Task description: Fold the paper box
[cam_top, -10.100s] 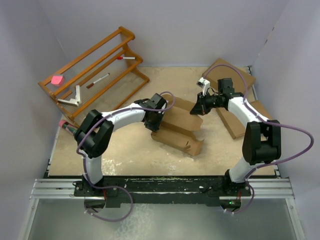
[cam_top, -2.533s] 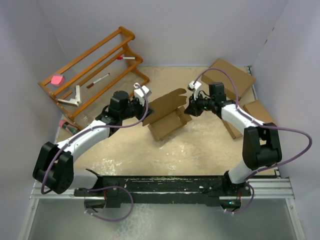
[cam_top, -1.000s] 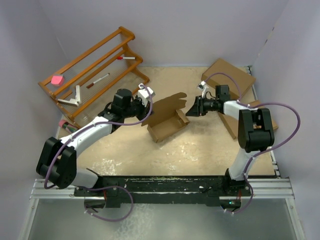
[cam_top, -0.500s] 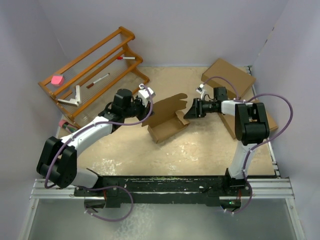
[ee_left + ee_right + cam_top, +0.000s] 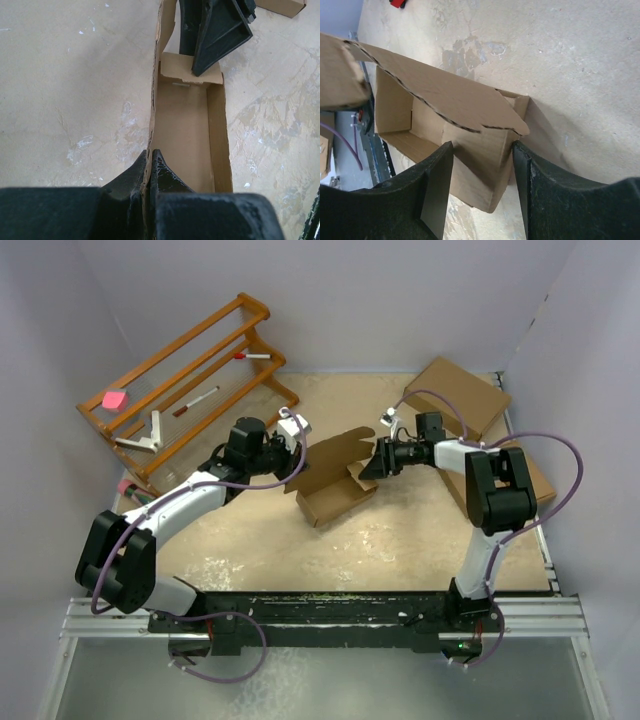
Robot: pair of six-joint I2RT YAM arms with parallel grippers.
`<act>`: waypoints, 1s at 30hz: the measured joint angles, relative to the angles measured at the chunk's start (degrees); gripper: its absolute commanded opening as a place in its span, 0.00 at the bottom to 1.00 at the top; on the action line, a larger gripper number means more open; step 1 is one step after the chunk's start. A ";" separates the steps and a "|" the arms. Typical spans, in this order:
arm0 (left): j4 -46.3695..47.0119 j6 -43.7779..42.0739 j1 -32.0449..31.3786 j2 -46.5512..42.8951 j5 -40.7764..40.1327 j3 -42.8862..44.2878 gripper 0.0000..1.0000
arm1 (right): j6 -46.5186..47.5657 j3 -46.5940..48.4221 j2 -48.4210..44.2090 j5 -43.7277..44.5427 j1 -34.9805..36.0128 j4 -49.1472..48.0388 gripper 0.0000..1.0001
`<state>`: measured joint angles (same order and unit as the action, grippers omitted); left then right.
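Paper box: plain brown card, half made. It is a shallow oblong tray with its walls up, and one long lid flap with a notched edge stands tilted over it. It sits mid-worktop between the two arms, skewed to the worktop edges.

Left pincer: clenched on the edge of the raised lid flap, at its left end. The wrist view shows card nipped between the fingertips.

Right pincer: released. Its jaws are spread on either side of the box's far end wall, and whether they touch the card I cannot tell.

Count:
- paper box: 1
- larger closed brown box: 1, far right corner
- flat brown box: at least 1, partly behind the right arm
- wooden rack: 1, far left
- on the rack: red-capped markers: 2; pink block: 1; white angled piece: 1
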<state>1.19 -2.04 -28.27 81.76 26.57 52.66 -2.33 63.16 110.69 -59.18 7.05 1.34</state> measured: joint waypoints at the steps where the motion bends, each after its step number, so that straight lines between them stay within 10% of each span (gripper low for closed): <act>1: 0.00 0.17 0.00 0.00 -0.04 0.00 0.04 | 0.07 0.00 -0.20 0.39 0.35 0.02 0.54; 30: 2.99 8.83 0.00 0.98 -4.11 -0.04 0.04 | 4.96 -0.92 -3.74 27.36 10.45 0.20 0.37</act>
<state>4.19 6.79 -28.27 82.74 22.46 52.62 2.63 62.24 106.96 -31.81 17.50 1.54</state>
